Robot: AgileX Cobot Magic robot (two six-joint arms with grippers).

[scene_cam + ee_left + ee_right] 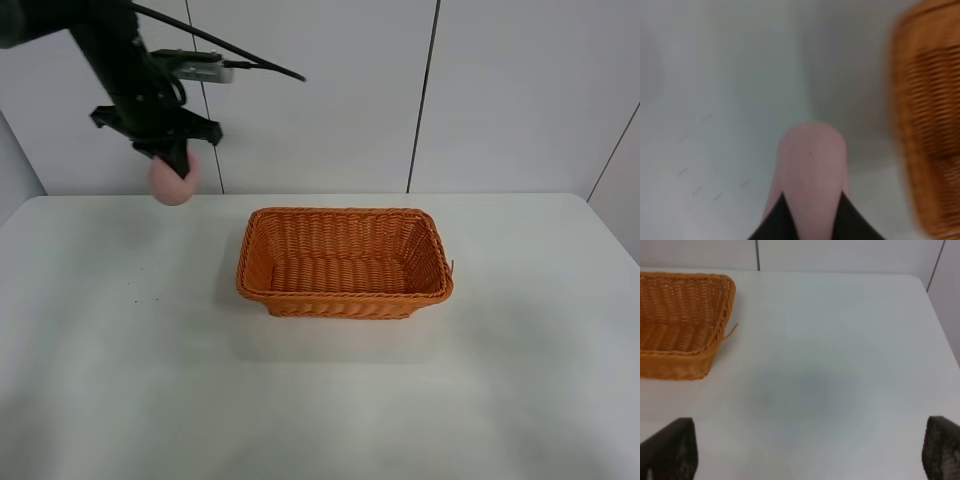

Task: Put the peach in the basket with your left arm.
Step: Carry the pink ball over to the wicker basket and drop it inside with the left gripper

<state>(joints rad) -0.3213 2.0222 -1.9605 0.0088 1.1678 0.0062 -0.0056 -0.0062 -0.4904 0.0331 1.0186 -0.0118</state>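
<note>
My left gripper (176, 165) is shut on the pale pink peach (172, 184) and holds it high above the table, up and to the left of the orange wicker basket (344, 298). In the left wrist view the peach (812, 165) sits between the two black fingers (775, 222), with the basket's rim (925, 115) blurred off to one side. The basket holds nothing. My right gripper (810, 452) is open, with only its two finger pads (670, 447) in the right wrist view; the basket's corner (715, 315) shows there too. The right arm is out of the exterior view.
The white table (120, 380) carries only the basket. A white panelled wall (500, 90) stands behind it. The table's far right edge (935, 315) shows in the right wrist view.
</note>
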